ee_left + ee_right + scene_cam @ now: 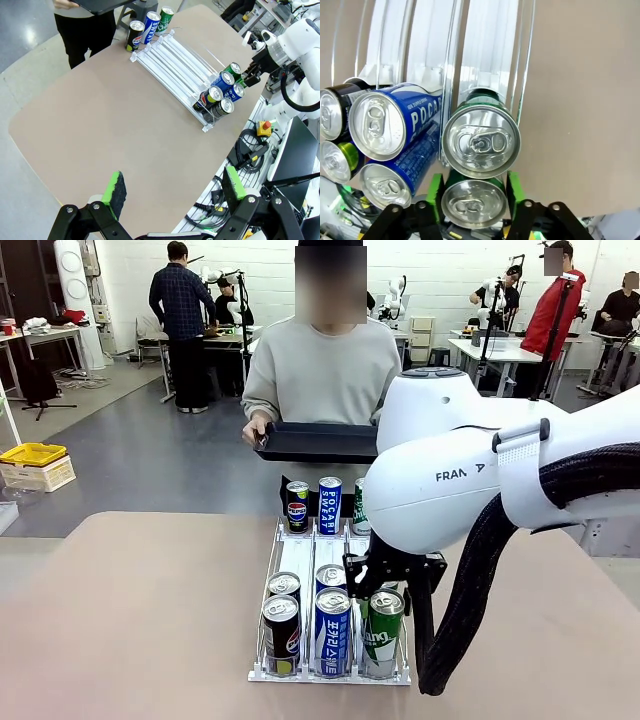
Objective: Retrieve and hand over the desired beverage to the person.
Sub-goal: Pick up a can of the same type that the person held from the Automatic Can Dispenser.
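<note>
Front green can (472,202), bottom centre of the right wrist frame, in the right lane of the clear rack (300,558): right pincer (474,184) closed on its sides (left pincer (174,172) open over the worktop (100,125)). Hazards: the second green can (481,142), just above it in frame, may tip or slide forward on lift-out; the slim can may slip on its way to the person (320,375), top centre of the front frame.

right arm (450,480): glossy white rounded shell, grey lettering | cable: black braided hose (468,585) | left gripper (172,187): black links, green pads (112,189), silver screws
</note>
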`<state>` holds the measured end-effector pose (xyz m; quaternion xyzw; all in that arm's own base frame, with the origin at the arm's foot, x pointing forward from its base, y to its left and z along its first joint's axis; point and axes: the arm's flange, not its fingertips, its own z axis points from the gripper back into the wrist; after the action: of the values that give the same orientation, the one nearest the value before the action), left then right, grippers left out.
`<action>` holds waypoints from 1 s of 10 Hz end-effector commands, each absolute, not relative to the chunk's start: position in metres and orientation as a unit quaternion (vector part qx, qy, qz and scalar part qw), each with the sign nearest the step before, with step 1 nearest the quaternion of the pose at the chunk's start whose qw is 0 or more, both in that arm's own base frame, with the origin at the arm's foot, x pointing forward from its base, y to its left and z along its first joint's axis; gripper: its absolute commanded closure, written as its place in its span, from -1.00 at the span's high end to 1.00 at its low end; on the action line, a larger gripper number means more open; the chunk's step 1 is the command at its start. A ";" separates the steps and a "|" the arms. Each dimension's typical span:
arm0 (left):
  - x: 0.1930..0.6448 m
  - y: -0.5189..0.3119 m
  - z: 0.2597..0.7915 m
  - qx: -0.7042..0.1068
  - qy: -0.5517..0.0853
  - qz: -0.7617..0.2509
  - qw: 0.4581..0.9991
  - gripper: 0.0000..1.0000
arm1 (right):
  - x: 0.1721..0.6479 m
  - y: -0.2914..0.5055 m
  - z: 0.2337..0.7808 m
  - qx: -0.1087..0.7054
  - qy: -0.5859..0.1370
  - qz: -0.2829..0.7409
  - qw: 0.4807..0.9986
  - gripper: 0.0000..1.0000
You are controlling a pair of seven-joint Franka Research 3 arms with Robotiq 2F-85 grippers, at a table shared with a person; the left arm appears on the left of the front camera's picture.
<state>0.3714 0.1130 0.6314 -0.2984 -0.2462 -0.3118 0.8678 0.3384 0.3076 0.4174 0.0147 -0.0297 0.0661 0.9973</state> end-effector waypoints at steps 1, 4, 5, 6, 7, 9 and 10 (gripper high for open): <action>0.370 0.115 0.632 -0.304 -0.250 -0.316 0.863 1.00 | 0.339 0.304 0.409 0.027 -0.025 0.075 0.996 -1.00; 0.370 0.115 0.632 -0.304 -0.250 -0.316 0.863 1.00 | 0.340 0.303 0.407 0.027 -0.024 0.078 0.996 -1.00; 0.370 0.115 0.632 -0.304 -0.250 -0.316 0.863 1.00 | 0.339 0.301 0.408 0.028 -0.025 0.076 0.996 -1.00; 0.370 0.115 0.632 -0.304 -0.250 -0.316 0.863 1.00 | 0.335 0.301 0.412 0.030 -0.021 0.066 0.997 -1.00; 0.370 0.115 0.632 -0.304 -0.250 -0.316 0.863 1.00 | 0.327 0.302 0.427 0.031 -0.020 0.062 0.997 -1.00; 0.370 0.115 0.632 -0.304 -0.250 -0.316 0.863 1.00 | 0.305 0.305 0.479 0.013 -0.025 0.042 0.999 -1.00; 0.370 0.115 0.632 -0.304 -0.250 -0.316 0.863 1.00 | 0.298 0.306 0.511 0.012 -0.040 0.042 0.998 -1.00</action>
<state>0.3714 0.1130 0.6313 -0.2984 -0.2461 -0.3118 0.8679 0.3111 0.3044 0.4760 0.0114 -0.0414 0.0549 0.9976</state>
